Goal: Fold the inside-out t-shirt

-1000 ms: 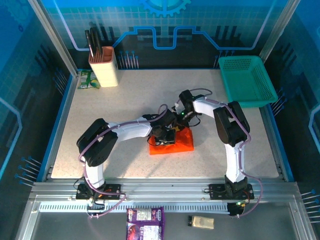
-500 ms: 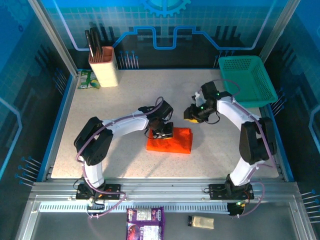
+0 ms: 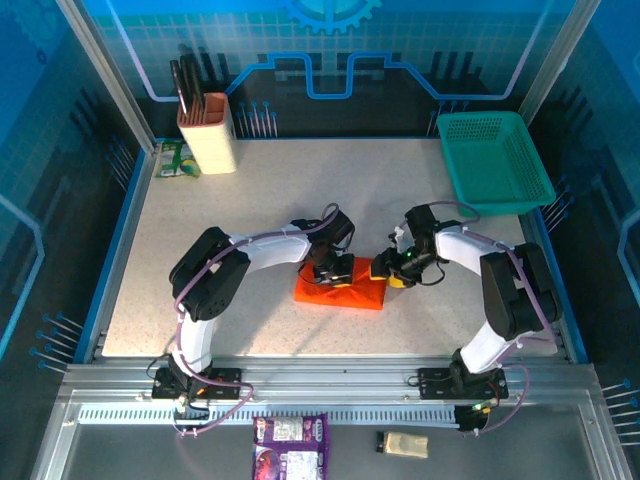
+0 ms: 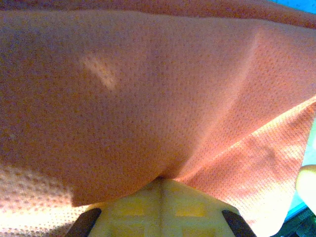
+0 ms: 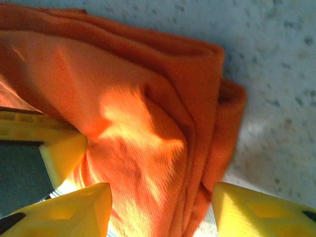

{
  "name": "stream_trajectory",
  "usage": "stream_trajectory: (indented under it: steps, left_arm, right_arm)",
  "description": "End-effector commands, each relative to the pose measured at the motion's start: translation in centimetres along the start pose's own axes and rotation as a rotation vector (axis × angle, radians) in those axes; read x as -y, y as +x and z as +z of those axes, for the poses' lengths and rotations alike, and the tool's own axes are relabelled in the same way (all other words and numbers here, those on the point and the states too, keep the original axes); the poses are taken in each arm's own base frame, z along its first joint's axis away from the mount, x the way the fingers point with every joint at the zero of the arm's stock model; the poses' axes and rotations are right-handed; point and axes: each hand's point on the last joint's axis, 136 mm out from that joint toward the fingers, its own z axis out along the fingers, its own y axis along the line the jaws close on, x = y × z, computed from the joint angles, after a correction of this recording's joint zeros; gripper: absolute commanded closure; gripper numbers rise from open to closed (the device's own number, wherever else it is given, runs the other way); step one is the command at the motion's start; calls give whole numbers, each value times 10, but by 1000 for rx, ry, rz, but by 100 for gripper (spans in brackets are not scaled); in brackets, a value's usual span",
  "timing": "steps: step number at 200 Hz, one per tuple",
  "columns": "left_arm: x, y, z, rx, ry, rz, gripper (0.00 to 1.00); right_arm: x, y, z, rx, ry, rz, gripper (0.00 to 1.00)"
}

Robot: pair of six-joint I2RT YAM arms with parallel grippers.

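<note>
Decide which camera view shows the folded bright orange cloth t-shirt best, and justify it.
The top external view: the bright orange cloth t-shirt lies there as a folded rectangle on the speckled pale table. The left wrist view gives a close-up of its weave; the right wrist view, one folded corner with stacked edges.

A: Top cam, lighting?
B: Bright, even, from above. Sharp pic. Soft shadows on table (image 3: 250, 210), blue tint round the edges.
A: Wrist cams?
B: Left: t-shirt (image 4: 148, 98) too close, soft focus, dim up top, blown-out glow at btm corners. Right: hot patch mid-cloth, btm edge blurry.
</note>
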Motion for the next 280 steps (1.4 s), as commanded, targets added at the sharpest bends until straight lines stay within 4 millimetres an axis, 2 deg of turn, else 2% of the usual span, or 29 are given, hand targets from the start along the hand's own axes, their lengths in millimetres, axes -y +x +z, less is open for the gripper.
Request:
stream_trajectory:
  steps: [1,18,39,100,137,178,204,217,239,243,246,256,280]
  left_arm:
    - [-30,20,14,-65,-94,-27,100]
    - [-29,20,14,-61,-97,-29,100]
    - [-30,20,12,-55,-102,-30,100]
    - [-27,19,11,-54,-89,-40,100]
    - [-25,18,9,-48,-81,-40,100]
    - [-8,12,-6,-2,-19,-25,100]
    - [2,3,-29,51,10,-14,100]
    - [-9,-8,-45,96,-28,-15,100]
    - [-57,-22,-64,134,-189,-52,99]
    - [-66,-23,-64,130,-219,-61,100]
    - [-71,-23,-64,126,-235,-65,100]
    - [-83,-25,-60,112,-261,-70,100]
    - [-93,-35,-43,96,-272,-81,100]
  right_arm:
    - [7,7,11,-25,-11,22,43]
    - [19,11,12,-27,38,35,43]
    - [25,15,13,-32,61,38,43]
    - [7,13,19,-15,-69,51,56]
    - [10,12,16,5,-44,63,67]
    - [15,12,14,14,-15,71,81]
    - [19,8,10,20,25,66,91]
    - [21,6,6,20,60,53,95]
    - [25,3,-4,13,128,25,100]
    - [27,6,-4,4,141,24,100]
    - [22,-1,-9,18,141,11,100]
    - [21,-4,-13,15,159,-3,100]
    - [20,-7,-22,5,197,-26,100]
